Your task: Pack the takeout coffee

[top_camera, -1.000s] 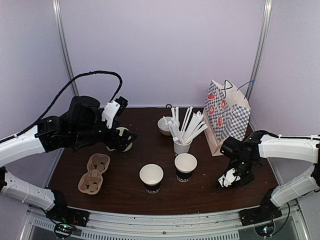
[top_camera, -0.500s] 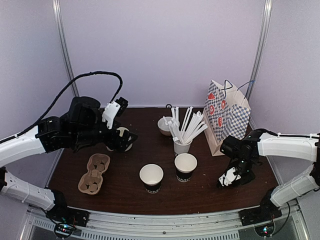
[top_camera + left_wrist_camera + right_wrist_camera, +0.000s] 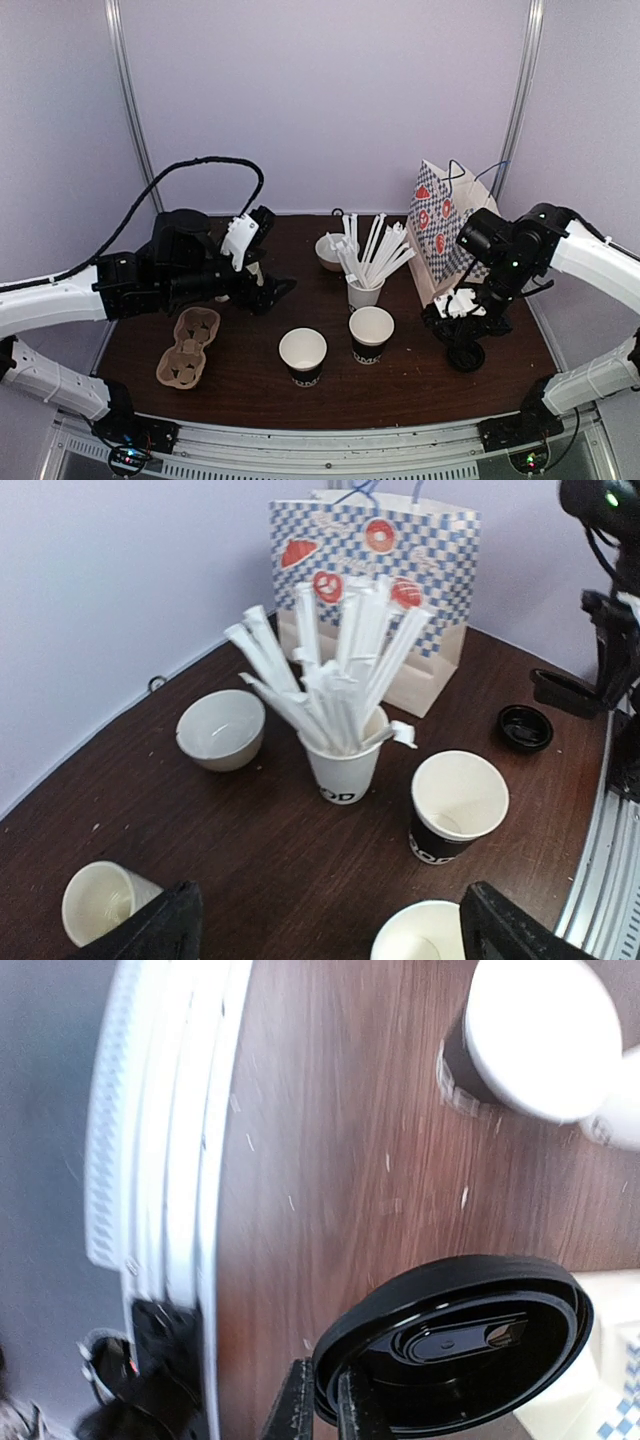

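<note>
Capping in hand: a black lid [image 3: 450, 1330] is pinched by its rim in the right gripper [image 3: 325, 1400], whose jaws are closed on it; it is held above the table, tilted on edge.
Left gripper [image 3: 272, 292]: spread wide with nothing in it, held just beyond the carrier tray [image 3: 188, 347].
Cups: the right-hand cup [image 3: 371, 333] and the left-hand cup [image 3: 303, 355] are stood upright and uncovered, near each other at mid-table.
Second lid [image 3: 465, 357]: laid flat on the table, right of the cups.
Next move: the lid probably has to be levelled, centred over a cup mouth and pressed evenly; a light cup could be tipped.
Surface: a dark wood-grain table [image 3: 400, 390], flecked with pale specks and edged by a metal rail.
Room: pale lilac walls are seen, with a checked paper bag [image 3: 452, 235] at right rear and a stirrer cup [image 3: 364, 290] behind the cups.
</note>
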Robot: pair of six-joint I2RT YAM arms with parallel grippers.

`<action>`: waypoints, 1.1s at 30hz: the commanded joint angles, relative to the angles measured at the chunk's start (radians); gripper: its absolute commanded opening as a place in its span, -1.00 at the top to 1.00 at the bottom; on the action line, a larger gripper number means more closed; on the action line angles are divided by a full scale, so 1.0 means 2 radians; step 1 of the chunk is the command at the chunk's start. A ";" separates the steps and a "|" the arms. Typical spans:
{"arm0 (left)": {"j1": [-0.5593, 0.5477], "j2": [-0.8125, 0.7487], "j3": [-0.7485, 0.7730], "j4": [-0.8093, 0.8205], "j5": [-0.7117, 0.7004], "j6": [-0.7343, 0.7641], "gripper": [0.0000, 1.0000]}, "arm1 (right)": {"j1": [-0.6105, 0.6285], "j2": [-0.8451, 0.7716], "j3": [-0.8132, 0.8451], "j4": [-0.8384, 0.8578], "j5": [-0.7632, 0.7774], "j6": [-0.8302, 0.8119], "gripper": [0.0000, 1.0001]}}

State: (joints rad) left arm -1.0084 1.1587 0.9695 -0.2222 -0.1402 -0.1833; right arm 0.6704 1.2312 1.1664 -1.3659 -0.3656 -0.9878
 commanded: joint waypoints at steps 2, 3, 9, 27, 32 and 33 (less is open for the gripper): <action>-0.048 0.021 -0.071 0.263 0.064 0.120 -0.87 | -0.003 -0.018 0.075 -0.035 -0.200 0.061 0.85; -0.066 0.036 -0.069 0.288 0.056 0.152 -0.87 | -0.003 -0.016 0.089 -0.036 -0.225 0.068 0.85; -0.154 0.130 -0.029 0.415 -0.019 0.274 -0.90 | -0.006 0.014 0.175 -0.028 -0.359 0.116 0.85; -0.196 0.220 0.030 0.556 -0.034 0.322 -0.92 | -0.027 0.033 0.200 0.028 -0.487 0.204 0.84; -0.200 0.218 0.020 0.561 -0.028 0.323 -0.89 | -0.039 0.032 0.196 0.039 -0.501 0.219 0.84; -0.201 0.218 0.018 0.560 -0.025 0.323 -0.89 | -0.040 0.032 0.196 0.040 -0.501 0.219 0.84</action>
State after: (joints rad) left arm -1.4010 1.5894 1.0061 0.8230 -0.1986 0.4492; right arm 0.6071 1.3064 1.5524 -1.3148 -1.3090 -0.5674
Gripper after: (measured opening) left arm 0.947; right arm 0.080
